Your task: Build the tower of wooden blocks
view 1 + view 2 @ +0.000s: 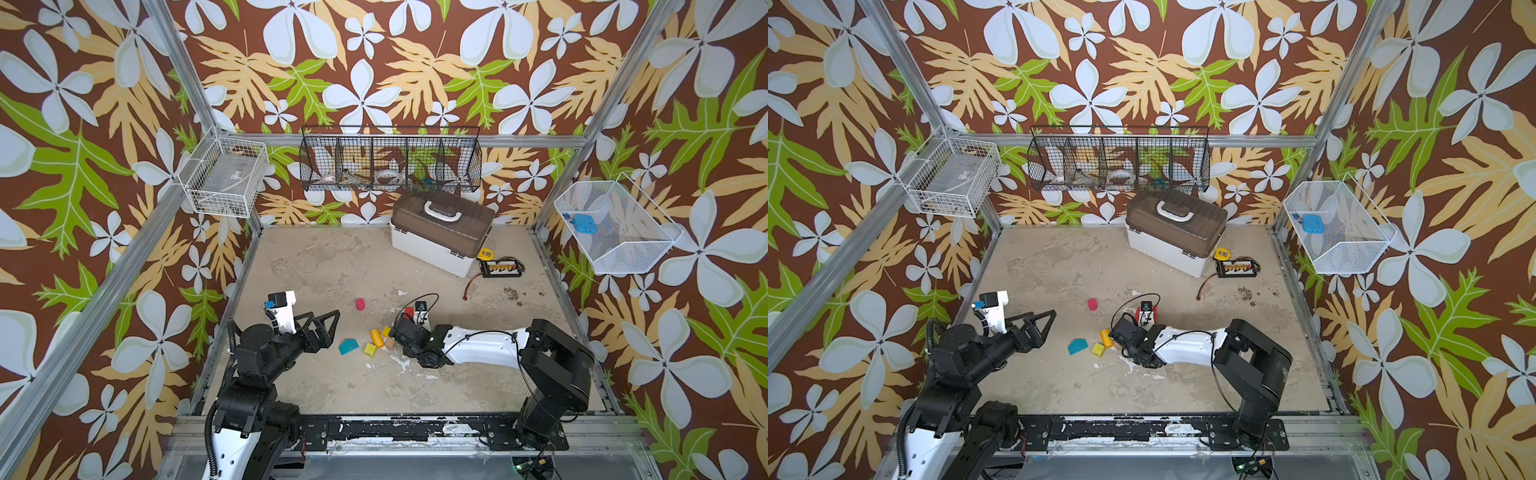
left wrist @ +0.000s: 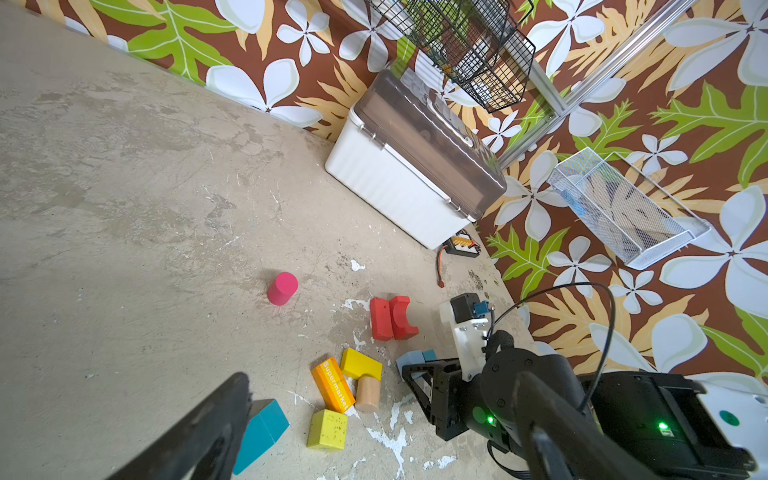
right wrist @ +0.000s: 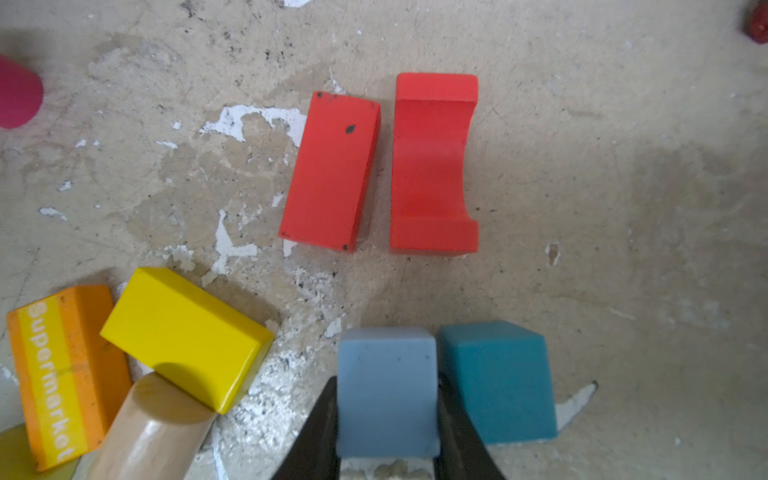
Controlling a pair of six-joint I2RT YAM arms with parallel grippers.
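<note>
Where blue cube stands, teal cube beside

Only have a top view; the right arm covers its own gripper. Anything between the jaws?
Observer: Yes. Right wrist view shows a light blue cube between the fingers of the right gripper; can't tell if it's pinched.
Operator: Neighbours?
Observer: A teal cube right beside it, outside the jaws.
Operator: And the red sliver I see?
Observer: Two pieces, a red block and a red arch, side by side, apart.
</note>
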